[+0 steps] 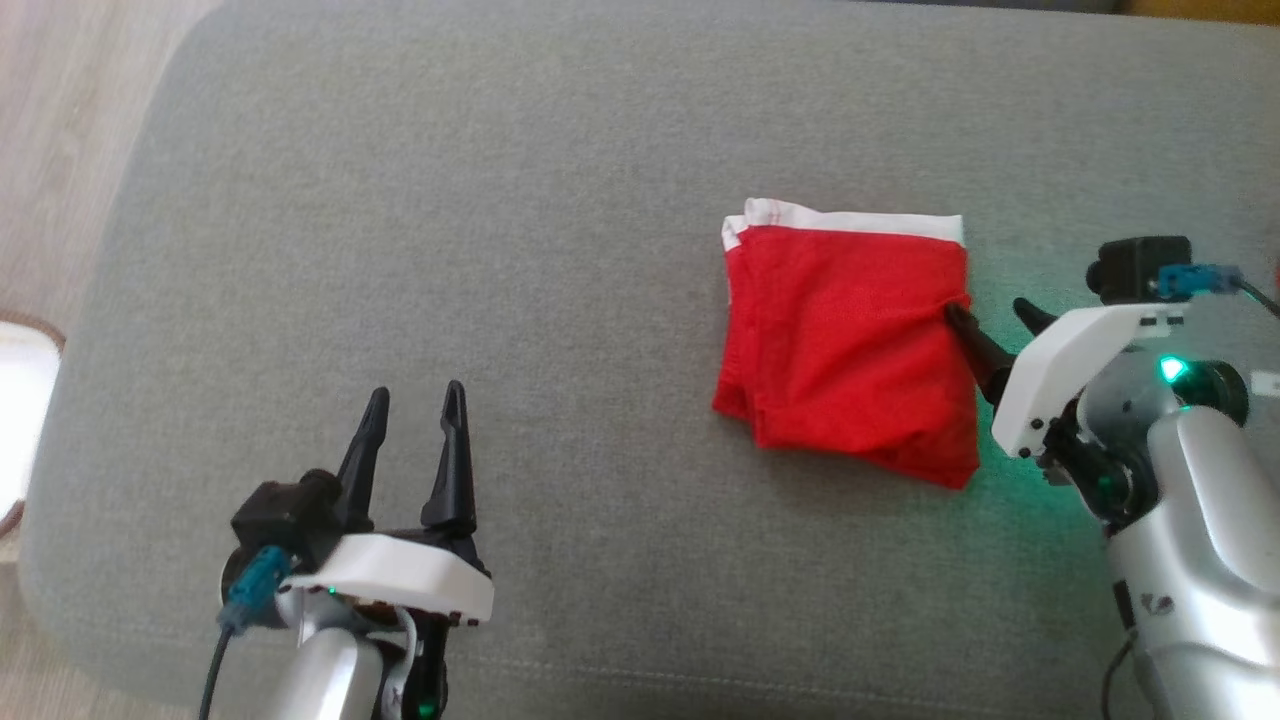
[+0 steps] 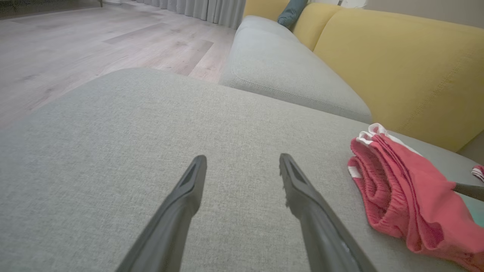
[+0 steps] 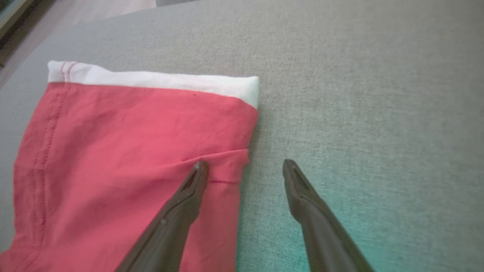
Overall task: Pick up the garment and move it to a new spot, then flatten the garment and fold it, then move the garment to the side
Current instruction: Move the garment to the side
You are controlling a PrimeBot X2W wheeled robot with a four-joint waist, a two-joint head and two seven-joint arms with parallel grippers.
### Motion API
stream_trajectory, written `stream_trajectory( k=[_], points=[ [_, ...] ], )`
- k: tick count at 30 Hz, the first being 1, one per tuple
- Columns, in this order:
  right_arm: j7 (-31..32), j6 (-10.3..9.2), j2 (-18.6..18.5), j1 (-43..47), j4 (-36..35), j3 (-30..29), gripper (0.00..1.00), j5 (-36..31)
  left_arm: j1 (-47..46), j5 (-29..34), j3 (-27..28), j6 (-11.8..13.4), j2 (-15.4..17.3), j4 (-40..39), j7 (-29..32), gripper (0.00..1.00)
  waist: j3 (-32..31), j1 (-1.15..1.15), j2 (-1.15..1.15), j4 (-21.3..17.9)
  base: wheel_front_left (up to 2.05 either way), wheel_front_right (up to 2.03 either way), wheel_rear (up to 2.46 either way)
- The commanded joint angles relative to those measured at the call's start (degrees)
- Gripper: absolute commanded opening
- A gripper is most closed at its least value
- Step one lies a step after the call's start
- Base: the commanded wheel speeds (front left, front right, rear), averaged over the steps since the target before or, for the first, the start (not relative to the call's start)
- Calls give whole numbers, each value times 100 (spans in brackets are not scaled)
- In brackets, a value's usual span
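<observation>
Head view: red garment [image 1: 845,350] is laid on cushion [image 1: 500,200]; left claw [image 1: 416,389] and right claw [image 1: 984,307] are spread wide, empty.

No text, label, brand, number or sign can be read on anything in view

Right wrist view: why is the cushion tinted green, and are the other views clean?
Head view: a green lamp on the right arm casts that glow on the cushion; a white patch at the left edge is blown out. Right wrist view: the tint lies at the lower right. Left wrist view: sharp, but the red garment looks paler.
</observation>
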Motion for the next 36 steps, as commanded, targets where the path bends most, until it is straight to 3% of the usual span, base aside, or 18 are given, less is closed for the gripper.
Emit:
stream_trajectory(
  k=[1, 9, 11, 13, 14, 22, 31, 36],
  points=[
    [154, 37, -125, -255, -137, 228, 100, 214, -223, 45, 196, -34, -13, -138, -71, 100, 69, -1, 0, 77, 0, 0, 0],
    [616, 37, -308, -405, 187, 529, 100, 833, -251, 91, 188, -64, -23, -84, -71, 100, 107, -1, 0, 182, 0, 0, 0],
    [680, 37, -306, -409, 278, 600, 47, 1030, -242, 102, 187, -68, -24, -74, -71, 100, 85, -1, 0, 196, 0, 0, 0],
    [668, 37, -333, -408, 328, 708, 23, 1156, -226, 113, 192, -61, -25, -77, -71, 100, 63, -1, 0, 190, 0, 0, 0],
    [641, 37, -347, -411, 349, 760, 0, 1205, -217, 128, 197, -59, -25, -81, -71, 100, 51, -1, 0, 176, 0, 0, 0],
    [63, 37, -606, -561, 426, 944, 0, 1216, -176, 274, 240, -102, -26, -138, -71, 100, 38, -1, 0, -265, 0, 0, 0],
    [-105, 37, -1130, -859, 129, 931, 0, 870, -279, 405, 141, -166, -26, -325, -71, 100, 279, -1, 0, -1293, 0, 0, 0],
    [-98, 37, -1197, -1005, -101, 791, 0, 723, -442, 494, 69, -192, 3, -379, -70, 100, 575, -1, 0, -1886, 0, 0, 0]
  ],
)
